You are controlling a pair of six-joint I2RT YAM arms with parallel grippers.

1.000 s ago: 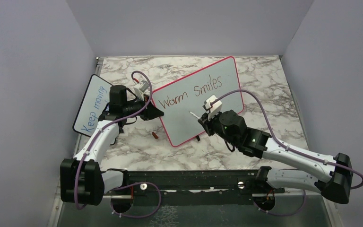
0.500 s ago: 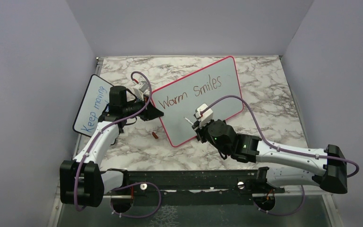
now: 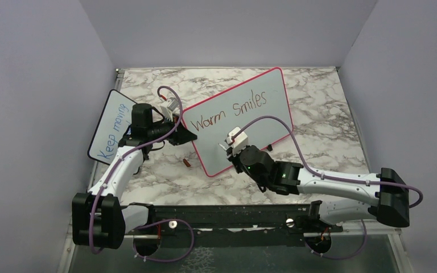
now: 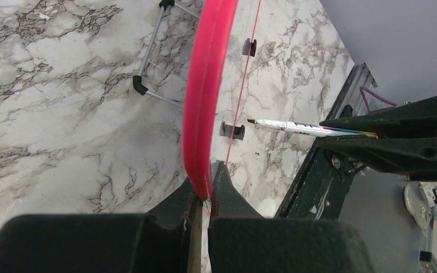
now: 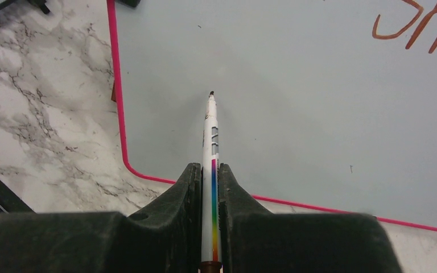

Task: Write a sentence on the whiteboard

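Whiteboard [image 3: 276, 102] stands tilted on marble table [image 3: 330, 114], left gripper [image 4: 205, 190] jaws pinched on whiteboard's pink left edge. Right gripper [image 5: 210, 170] jaws tight on white marker [image 5: 211, 136], tip at whiteboard's lower-left face, contact unclear. Sentence [image 3: 231, 111] reads only "Warm Smiles", across whiteboard's upper part. Small blue-writing board [image 3: 112, 128] just left of whiteboard

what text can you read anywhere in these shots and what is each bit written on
"Warm Smiles": red-brown handwriting on the pink-framed whiteboard.
"Keep moving": blue handwriting on the smaller board at the left.
Print on the marker barrel, seen in the right wrist view: too blurred to read.
No other text is visible.
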